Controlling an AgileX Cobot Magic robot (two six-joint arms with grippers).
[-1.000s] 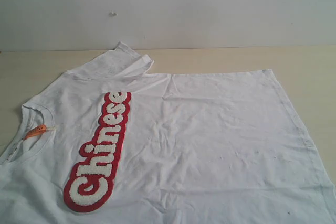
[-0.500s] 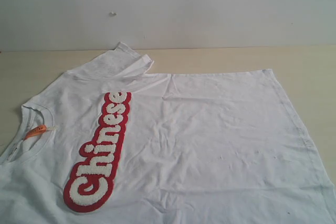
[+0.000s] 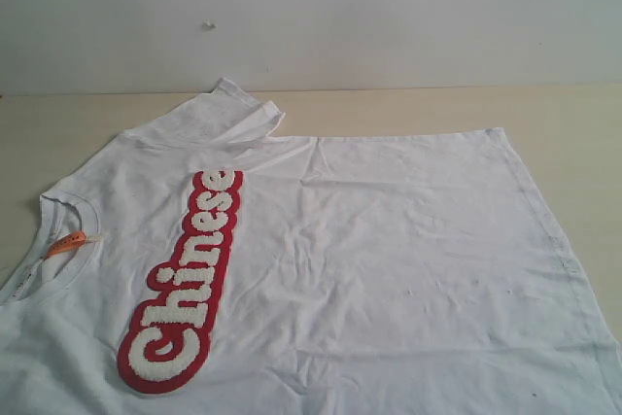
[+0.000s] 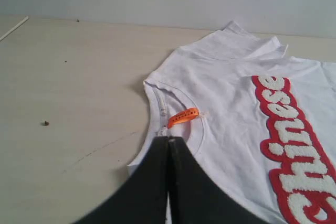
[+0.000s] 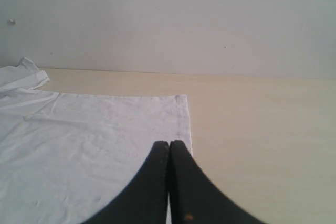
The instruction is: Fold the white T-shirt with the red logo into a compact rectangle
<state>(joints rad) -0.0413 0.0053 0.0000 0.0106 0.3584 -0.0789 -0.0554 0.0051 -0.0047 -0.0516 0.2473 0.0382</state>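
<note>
The white T-shirt [image 3: 389, 259] lies spread flat and wrinkled on the table, neck at the left, hem at the right. Its red logo [image 3: 185, 284] with white script runs across the chest. One sleeve [image 3: 219, 114] is folded at the far edge. An orange tag [image 4: 183, 116] sits inside the collar. My left gripper [image 4: 169, 140] is shut with nothing in it, over the collar just short of the tag. My right gripper [image 5: 169, 144] is shut and empty, over the hem edge [image 5: 185, 121]. Neither gripper shows in the exterior view.
The shirt rests on a light wooden table [image 3: 573, 133] backed by a pale wall [image 3: 389, 17]. Bare tabletop lies left of the collar [image 4: 68, 103] and beyond the hem [image 5: 262, 129]. A small dark speck [image 4: 46, 123] lies on the table.
</note>
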